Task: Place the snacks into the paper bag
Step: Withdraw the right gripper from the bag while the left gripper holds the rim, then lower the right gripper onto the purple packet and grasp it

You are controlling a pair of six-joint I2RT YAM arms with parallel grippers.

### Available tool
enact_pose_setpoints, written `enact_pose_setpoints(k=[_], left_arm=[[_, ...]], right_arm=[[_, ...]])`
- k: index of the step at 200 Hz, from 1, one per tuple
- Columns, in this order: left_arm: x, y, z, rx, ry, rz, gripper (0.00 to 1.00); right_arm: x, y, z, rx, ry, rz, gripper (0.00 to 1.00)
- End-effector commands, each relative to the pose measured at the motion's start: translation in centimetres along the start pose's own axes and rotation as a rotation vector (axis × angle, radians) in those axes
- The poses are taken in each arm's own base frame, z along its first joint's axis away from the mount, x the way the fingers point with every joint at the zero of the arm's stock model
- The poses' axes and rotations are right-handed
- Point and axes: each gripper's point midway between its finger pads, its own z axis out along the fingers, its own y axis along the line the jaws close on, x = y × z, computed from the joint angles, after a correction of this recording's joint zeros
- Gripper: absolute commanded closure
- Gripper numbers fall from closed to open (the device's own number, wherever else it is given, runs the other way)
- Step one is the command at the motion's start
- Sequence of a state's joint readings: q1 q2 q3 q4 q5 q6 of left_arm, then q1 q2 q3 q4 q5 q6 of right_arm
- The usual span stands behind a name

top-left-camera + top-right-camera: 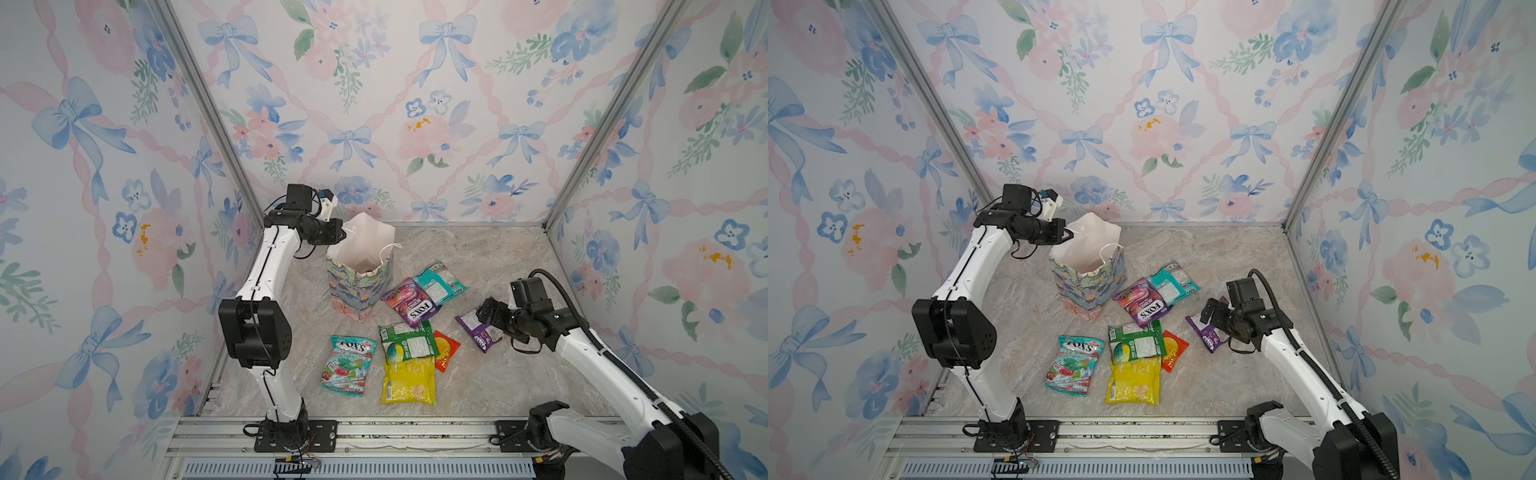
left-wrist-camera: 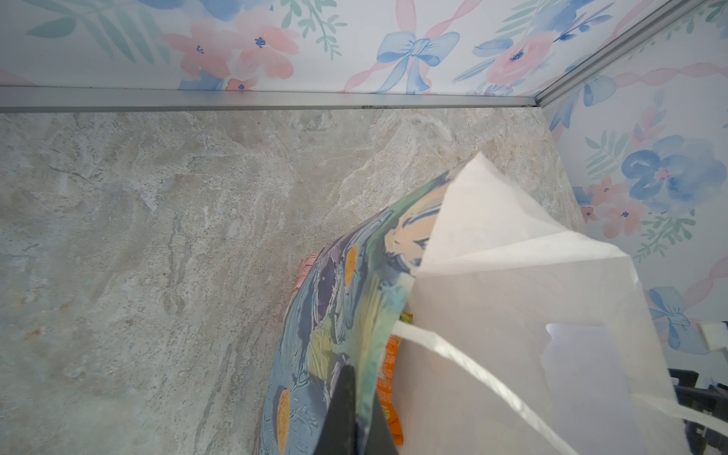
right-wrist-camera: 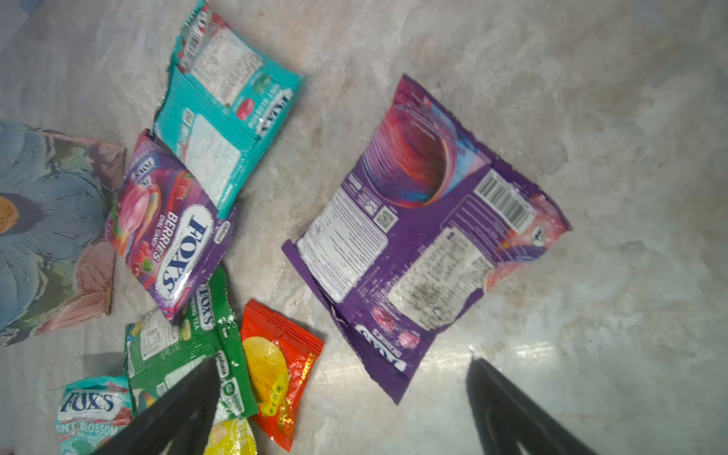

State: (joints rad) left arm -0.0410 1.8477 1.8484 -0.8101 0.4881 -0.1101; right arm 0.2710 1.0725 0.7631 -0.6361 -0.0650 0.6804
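The right gripper (image 1: 484,313), jaws spread wide, hangs just above the purple packet (image 3: 425,236), which lies apart from the other snacks (image 1: 409,345) at the centre right of both top views, so this arm is the nearer. Up-left of it the paper bag (image 1: 359,286) stands open, its rim pinched by the left gripper (image 1: 343,235)
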Motion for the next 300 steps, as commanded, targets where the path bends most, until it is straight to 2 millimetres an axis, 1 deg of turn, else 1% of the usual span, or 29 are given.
enact_pose_setpoints(k=[1, 20, 39, 58, 108, 142, 181, 201, 243, 263, 286, 300], left_arm=[[0.2, 0.5, 0.4, 0.008, 0.013, -0.030, 1.00], [0.2, 0.5, 0.3, 0.006, 0.011, -0.031, 1.00], [0.1, 0.4, 0.1, 0.010, 0.008, -0.029, 1.00], [0.1, 0.4, 0.1, 0.007, 0.007, -0.029, 1.00], [0.2, 0.4, 0.2, 0.008, 0.009, -0.031, 1.00], [0.1, 0.5, 0.1, 0.002, 0.007, -0.027, 1.00], [0.3, 0.5, 0.5, 0.015, 0.016, -0.038, 1.00], [0.3, 0.4, 0.6, 0.021, 0.018, -0.041, 1.00], [0.3, 0.3, 0.6, 0.027, 0.018, -0.042, 1.00], [0.3, 0.2, 0.5, 0.028, 0.016, -0.040, 1.00], [0.2, 0.2, 0.4, 0.028, 0.014, -0.040, 1.00], [0.2, 0.2, 0.3, 0.027, 0.013, -0.039, 1.00]], right_arm=[[2.6, -1.7, 0.5, 0.012, 0.073, 0.099, 0.02], [3.6, -2.7, 1.2, 0.011, 0.080, 0.139, 0.03], [3.7, -3.2, 2.0, -0.001, 0.076, 0.175, 0.06], [3.4, -3.4, 2.7, -0.018, 0.066, 0.199, 0.08], [1.6, -3.8, 4.6, -0.041, 0.022, 0.244, 0.13], [1.8, -3.9, 6.1, -0.043, 0.037, 0.271, 0.14], [1.3, -3.9, 7.1, -0.045, 0.028, 0.275, 0.18], [1.3, -4.2, 7.6, -0.037, 0.025, 0.276, 0.25], [2.2, -4.8, 8.9, -0.015, 0.061, 0.271, 0.41], [2.3, -4.9, 9.2, -0.013, 0.069, 0.263, 0.54], [1.9, -4.5, 9.1, -0.024, 0.061, 0.252, 0.68], [1.6, -4.4, 8.9, -0.027, 0.052, 0.244, 0.74]])
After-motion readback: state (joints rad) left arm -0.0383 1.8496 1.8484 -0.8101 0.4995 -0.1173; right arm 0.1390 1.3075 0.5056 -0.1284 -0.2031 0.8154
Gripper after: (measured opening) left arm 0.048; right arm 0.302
